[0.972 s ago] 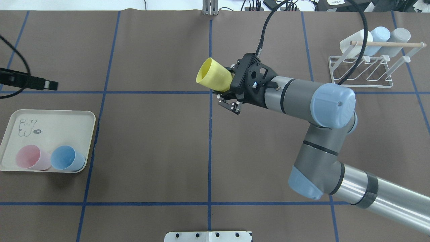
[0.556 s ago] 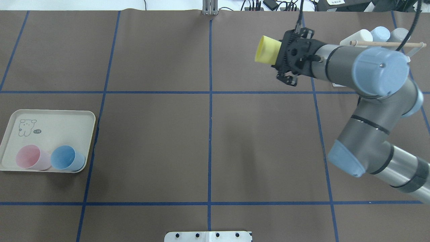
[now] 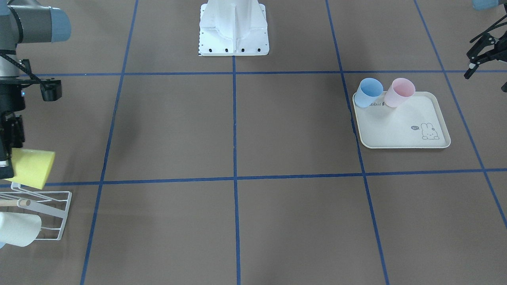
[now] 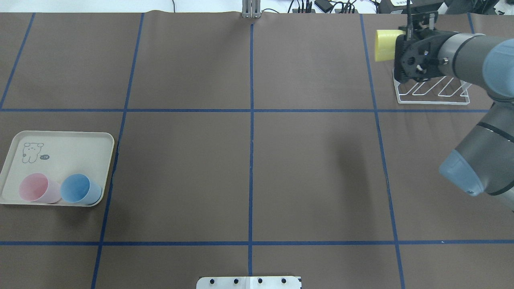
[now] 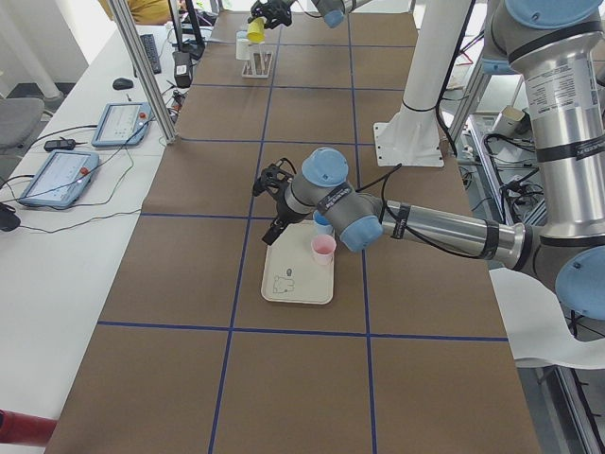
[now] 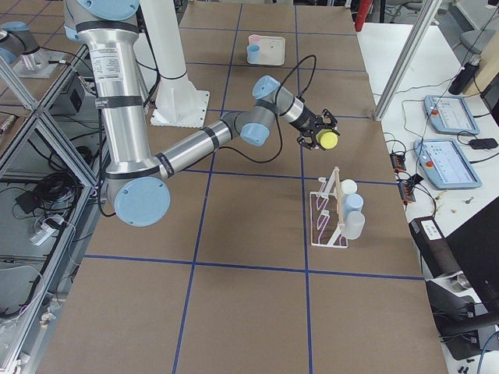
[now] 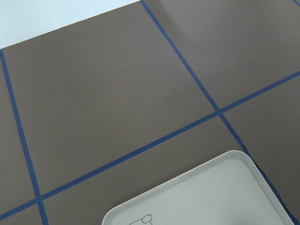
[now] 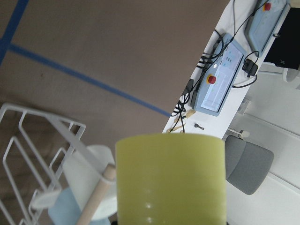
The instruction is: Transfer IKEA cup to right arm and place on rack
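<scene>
**Right hand carries the yellow cup up by the rack**

The right hand (image 4: 398,47) is clenched on the yellow cup (image 4: 384,45). It holds the cup on its side in the air, with the mouth turned away from the wrist. Cup and hand hang near the far right corner of the worktop (image 4: 249,160), just off the end of the white wire rack (image 4: 433,96) that faces the worktop's middle. The side view shows the cup clear of the prongs. Three pale cups (image 6: 351,206) sit in a row on the rack under its wooden dowel (image 6: 336,195).

The left hand (image 3: 477,57) hovers near the left edge with its jaws apart and nothing between them. Just beside it lies the cream tray (image 4: 60,148), with a pink cup (image 4: 36,188) and a blue cup (image 4: 80,188) touching each other along the tray's near rim.
</scene>
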`<state>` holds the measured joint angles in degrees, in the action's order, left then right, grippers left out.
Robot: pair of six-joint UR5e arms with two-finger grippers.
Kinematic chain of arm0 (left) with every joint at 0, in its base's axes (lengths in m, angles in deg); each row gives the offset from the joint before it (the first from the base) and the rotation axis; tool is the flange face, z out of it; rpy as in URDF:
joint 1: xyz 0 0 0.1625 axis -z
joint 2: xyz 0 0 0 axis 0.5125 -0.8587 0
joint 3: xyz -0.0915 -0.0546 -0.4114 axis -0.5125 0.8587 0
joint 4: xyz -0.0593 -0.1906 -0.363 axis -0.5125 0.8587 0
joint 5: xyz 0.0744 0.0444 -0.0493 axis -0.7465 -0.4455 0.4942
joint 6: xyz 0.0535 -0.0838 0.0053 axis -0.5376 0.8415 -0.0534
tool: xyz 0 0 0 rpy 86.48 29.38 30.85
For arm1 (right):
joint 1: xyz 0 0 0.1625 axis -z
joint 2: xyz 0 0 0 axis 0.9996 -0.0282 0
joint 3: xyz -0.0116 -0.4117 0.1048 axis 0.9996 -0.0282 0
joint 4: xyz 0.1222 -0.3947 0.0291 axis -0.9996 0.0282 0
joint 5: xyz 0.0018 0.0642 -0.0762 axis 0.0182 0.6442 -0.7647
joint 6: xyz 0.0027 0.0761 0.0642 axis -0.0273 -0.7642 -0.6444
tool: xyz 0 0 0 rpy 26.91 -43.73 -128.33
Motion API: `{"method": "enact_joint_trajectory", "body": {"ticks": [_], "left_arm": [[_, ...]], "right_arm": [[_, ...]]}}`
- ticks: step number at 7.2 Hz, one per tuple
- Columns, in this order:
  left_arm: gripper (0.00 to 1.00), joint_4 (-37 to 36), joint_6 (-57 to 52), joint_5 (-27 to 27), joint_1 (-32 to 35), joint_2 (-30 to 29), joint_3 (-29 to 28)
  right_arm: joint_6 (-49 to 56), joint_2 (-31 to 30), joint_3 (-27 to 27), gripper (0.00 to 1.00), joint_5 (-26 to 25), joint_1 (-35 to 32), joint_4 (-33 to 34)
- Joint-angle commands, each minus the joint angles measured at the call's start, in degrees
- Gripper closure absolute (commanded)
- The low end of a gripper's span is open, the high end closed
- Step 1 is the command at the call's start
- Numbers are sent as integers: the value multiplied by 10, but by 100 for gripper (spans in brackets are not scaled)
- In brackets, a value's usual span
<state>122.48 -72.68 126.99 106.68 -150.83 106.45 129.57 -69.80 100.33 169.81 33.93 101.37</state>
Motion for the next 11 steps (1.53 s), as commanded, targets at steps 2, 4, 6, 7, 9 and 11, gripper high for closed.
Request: {"method": "enact_joint_trajectory", "body": {"ticks": [2,4,6,7,9,11], "left_arm": [[0,1,5,1,0,0,1],[0,2,5,1,-1,-1,1],[0,2,5,1,-1,-2,-1],[0,2,5,1,-1,-2,-2],[0,2,5,1,-1,-2,-1],[0,2,5,1,-1,-2,-1]], "right_arm": [[228,-89,18,100,-109,-10,1],[260,-90,-30,100,-160,-7,-3],[254,-86,-38,100,-174,0,-3],[252,-84,-40,100,-190,14,-3],[235,-83,-43,100,-211,37,-1],[226,-79,-69,100,-253,61,-3]]}}
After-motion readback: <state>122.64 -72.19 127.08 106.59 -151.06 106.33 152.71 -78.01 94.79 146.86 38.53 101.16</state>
